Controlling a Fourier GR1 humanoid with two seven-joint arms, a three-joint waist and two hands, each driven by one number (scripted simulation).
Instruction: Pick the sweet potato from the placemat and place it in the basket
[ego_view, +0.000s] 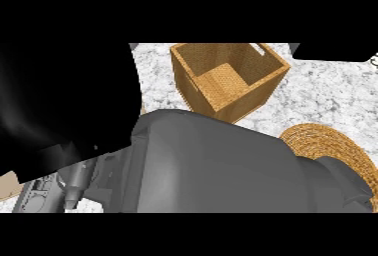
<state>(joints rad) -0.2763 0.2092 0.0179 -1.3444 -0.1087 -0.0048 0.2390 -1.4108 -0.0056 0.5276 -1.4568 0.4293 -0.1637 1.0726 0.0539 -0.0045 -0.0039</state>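
Much of the head view is blocked by a large grey forearm (221, 170) filling the lower middle, with a big black shape (59, 100) covering the left side. Behind the forearm, a tall square woven wicker basket (225, 80) stands upright on the white speckled stone counter (332, 90), its open top facing up and nothing visible inside it. To the right, partly hidden by the forearm, lies a round woven straw placemat (332, 145). The sweet potato named in the task cannot be seen anywhere; it may be hidden under the arm or inside a hand, but that cannot be told from here. Neither hand is clearly visible, so whether the fingers are spread, pressed together or pinching anything cannot be told; the black shape at left might be part of a hand held very close to the camera.

If the potato is being carried, the sensible approach is to bring it directly over the basket's opening, clear of the near rim, and lower it inside before letting go, so it does not knock the basket over.
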